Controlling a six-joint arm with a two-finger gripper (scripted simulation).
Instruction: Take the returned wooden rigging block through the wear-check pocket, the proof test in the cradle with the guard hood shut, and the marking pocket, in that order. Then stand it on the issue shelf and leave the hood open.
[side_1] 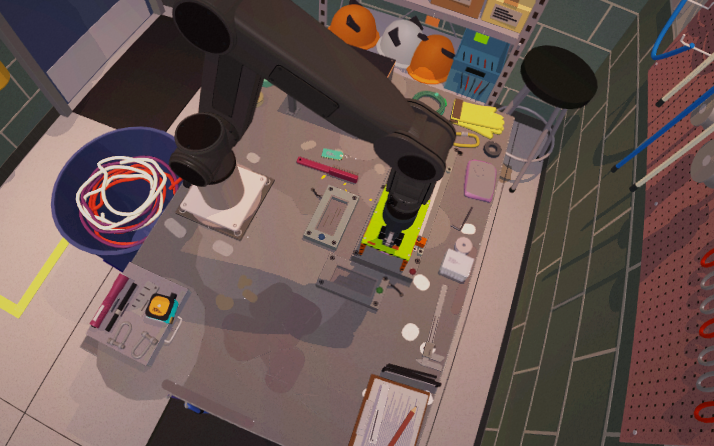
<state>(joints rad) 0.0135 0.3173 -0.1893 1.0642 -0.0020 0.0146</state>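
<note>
My gripper [391,240] points down onto the near end of the lime-green guard hood [394,226], and I have it closed on the hood's handle. The hood lies flat over the cradle on the right half of the bench, with orange fittings at its near corners. I do not see the wooden rigging block; the hood and my arm cover that spot. A grey framed pocket [331,216] sits just left of the hood, and a second grey pocket [353,284] lies right in front of it.
The bench's right edge runs close beside the hood, with a pink pad [480,180], a white box [455,264] and a hex key between. A tool tray [138,314] sits front left, a clipboard [389,413] at the front edge, a rope bin [116,190] left.
</note>
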